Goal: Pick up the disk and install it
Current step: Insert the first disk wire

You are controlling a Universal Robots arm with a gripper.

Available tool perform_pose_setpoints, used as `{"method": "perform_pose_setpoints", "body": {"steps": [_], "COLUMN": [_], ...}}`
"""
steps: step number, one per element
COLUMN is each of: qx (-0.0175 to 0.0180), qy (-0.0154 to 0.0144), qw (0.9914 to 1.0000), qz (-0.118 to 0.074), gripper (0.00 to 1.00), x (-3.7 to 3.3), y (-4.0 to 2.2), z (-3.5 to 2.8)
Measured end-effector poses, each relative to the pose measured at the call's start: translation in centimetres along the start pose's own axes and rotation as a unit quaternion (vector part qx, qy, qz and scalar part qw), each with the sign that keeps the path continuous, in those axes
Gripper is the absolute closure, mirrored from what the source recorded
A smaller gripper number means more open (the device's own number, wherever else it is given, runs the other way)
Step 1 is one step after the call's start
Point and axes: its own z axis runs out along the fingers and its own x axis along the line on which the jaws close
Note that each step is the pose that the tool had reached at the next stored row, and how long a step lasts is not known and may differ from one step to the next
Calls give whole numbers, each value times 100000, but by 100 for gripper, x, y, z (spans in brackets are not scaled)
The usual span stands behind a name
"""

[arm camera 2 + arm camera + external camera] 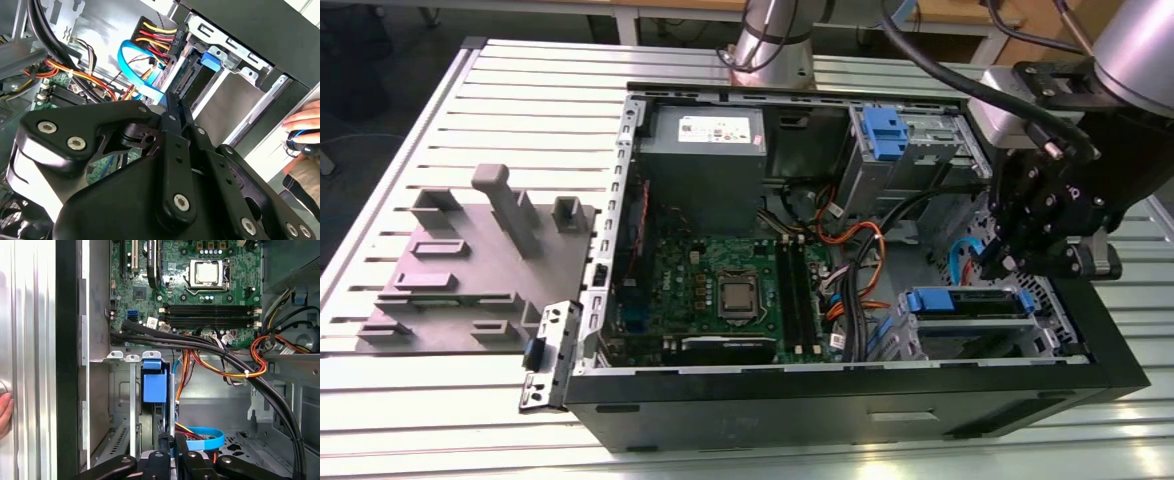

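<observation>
A: Exterior view, item one: the open computer case [854,400] is recorded on the slatted table [400,150]. The gripper [998,262] is held inside it, just above the lower drive cage [974,335]. The disk [966,303] is seated in that cage, marked by its blue carrier tab.

B: And the jaws?

A: They are drawn narrow, the fingertips nearly together, with nothing gripped between them. In the second wrist view the gripper [172,102] is pointed at the disk [192,75] edge, near the blue data cable [137,75].

B: Risks to be listed?

A: A judgement only: the blue cable and the orange-and-yellow wiring [225,367] lie close by, so a loop could be snagged, or the connector strained, should the arm be shifted sideways.

B: Differences between views?

A: In the first wrist view the blue tab [154,385], the motherboard [200,285] and the processor socket [207,274] are catalogued from above. In the second wrist view a person's hand [302,127] is logged outside the case wall. The grey fixture block [480,260] is entered in the exterior view.
</observation>
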Motion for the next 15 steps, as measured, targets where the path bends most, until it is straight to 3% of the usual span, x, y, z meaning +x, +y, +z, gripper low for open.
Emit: {"method": "perform_pose_setpoints", "body": {"steps": [4,15], "qx": [252,264], "qy": [6,-73], "qw": [100000,100000], "qz": [6,6], "gripper": [84,84], "x": [5,52], "y": [38,42], "z": [37,103]}}
